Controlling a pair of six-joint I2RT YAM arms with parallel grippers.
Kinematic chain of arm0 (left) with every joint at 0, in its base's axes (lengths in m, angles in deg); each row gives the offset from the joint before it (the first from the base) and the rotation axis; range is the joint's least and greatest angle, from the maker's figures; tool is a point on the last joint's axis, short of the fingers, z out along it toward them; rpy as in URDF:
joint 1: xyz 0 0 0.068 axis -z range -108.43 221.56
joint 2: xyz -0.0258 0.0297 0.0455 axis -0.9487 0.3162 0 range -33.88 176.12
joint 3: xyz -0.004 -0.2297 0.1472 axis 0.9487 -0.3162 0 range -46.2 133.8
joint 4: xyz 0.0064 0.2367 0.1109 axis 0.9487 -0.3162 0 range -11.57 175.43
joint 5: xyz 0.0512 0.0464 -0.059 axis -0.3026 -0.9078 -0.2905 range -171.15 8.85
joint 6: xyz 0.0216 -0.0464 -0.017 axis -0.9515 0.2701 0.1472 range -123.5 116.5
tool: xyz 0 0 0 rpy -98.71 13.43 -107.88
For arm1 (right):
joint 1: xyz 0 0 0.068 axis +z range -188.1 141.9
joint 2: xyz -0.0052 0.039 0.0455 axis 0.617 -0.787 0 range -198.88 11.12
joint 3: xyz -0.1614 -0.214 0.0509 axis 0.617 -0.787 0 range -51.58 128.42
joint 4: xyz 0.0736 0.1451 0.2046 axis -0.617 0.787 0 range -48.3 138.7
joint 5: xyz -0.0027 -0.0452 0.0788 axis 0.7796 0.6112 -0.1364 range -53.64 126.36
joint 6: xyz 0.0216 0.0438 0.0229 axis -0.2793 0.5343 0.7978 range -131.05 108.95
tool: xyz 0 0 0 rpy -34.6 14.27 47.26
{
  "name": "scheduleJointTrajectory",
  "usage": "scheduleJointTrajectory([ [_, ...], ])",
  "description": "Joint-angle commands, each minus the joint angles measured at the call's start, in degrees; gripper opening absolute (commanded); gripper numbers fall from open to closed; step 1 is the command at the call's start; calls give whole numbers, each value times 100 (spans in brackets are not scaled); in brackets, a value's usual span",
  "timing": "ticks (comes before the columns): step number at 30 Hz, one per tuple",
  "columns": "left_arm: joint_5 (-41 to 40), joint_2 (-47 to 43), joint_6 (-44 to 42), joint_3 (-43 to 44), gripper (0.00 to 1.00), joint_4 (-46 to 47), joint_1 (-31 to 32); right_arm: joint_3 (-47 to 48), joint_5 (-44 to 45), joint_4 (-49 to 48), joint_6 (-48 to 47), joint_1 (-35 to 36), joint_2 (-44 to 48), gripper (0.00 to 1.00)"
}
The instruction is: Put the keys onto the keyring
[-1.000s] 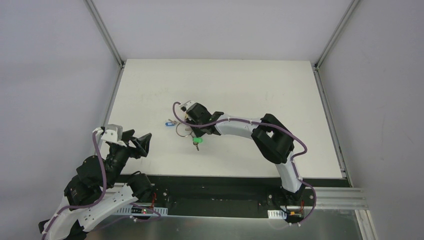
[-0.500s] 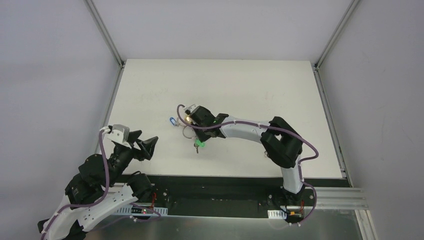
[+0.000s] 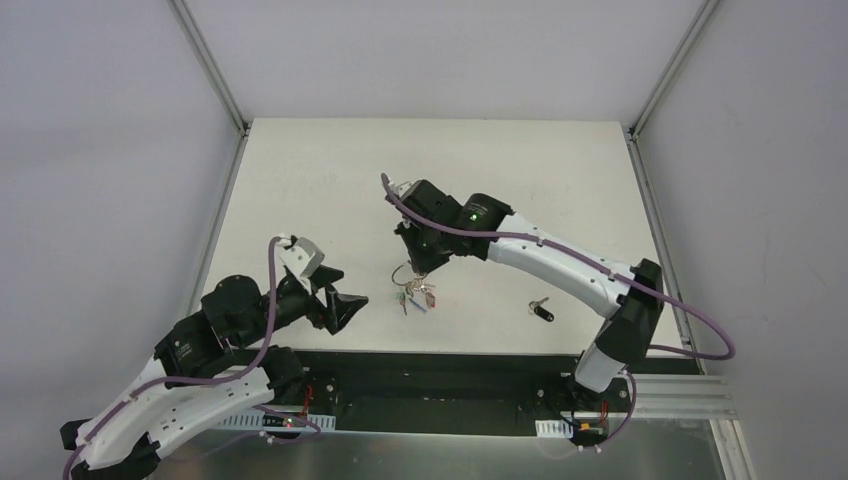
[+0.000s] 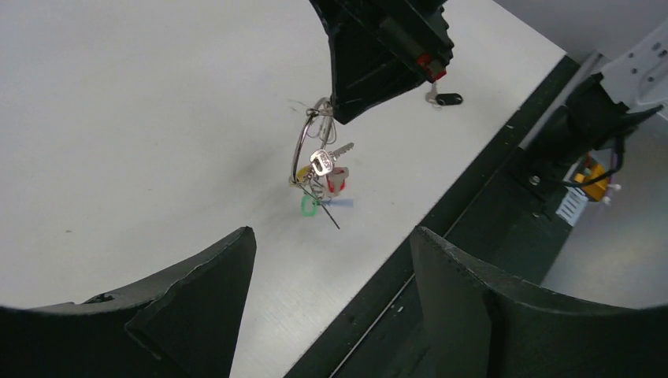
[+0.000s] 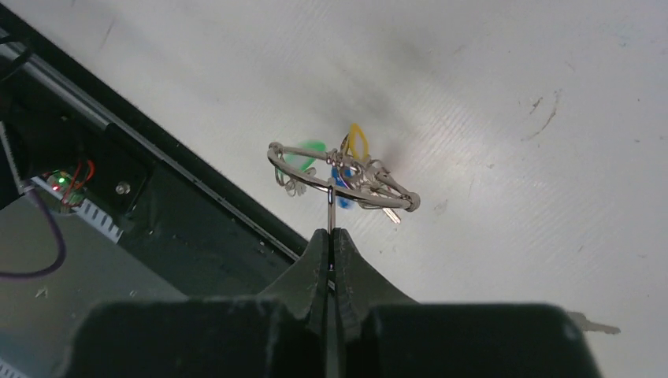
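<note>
- The keyring (image 5: 339, 185) hangs just beyond the tips of the right gripper (image 5: 328, 232), whose jaws are clenched on its wire rim, lifting it off the table (image 3: 300, 180).
- The green-headed key (image 4: 309, 206) dangles lowest in the bunch below those jaws and appears to be threaded on already.
- The black-headed key (image 3: 541, 310) is not on the ring. It lies flat on the table, well apart from both sets of jaws, out to the right gripper's far side.
- The red-headed key (image 4: 337, 179), yellow-headed key (image 5: 358, 142) and blue-headed key (image 5: 340, 175) hang in the same bunch.
- The left gripper (image 4: 331, 235) has its jaws released and spread wide, holding nothing. The ring sits ahead of them, roughly centred on the gap.
- Doing it well, as I judge it: the right jaws should hold the ring steady while the left ones close on bare rim, clear of the dangling keys. The thin pinch may let the ring twist.
- The black-headed key needs fetching before the task is finished.
- Containers: none is in view. The ring is the only holder, carrying the four coloured keys.
</note>
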Motion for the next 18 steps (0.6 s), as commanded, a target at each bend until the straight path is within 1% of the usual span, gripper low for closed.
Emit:
scheduleJointTrajectory([
  [1,1071,400,462,257,70,651,-54,775,-154,1530,425,185,434,0],
  [5,1443,526,527,107,70,1158,-54,816,-401,1898,711,266,703,0],
  [10,1632,617,365,-150,71,1665,-51,870,-660,2229,1067,335,1042,0],
  [14,2074,851,355,-457,72,2357,-56,1094,-678,2500,1320,395,1044,0],
  [18,2379,1139,354,-599,73,2818,-56,1247,-780,2690,1528,446,949,0],
])
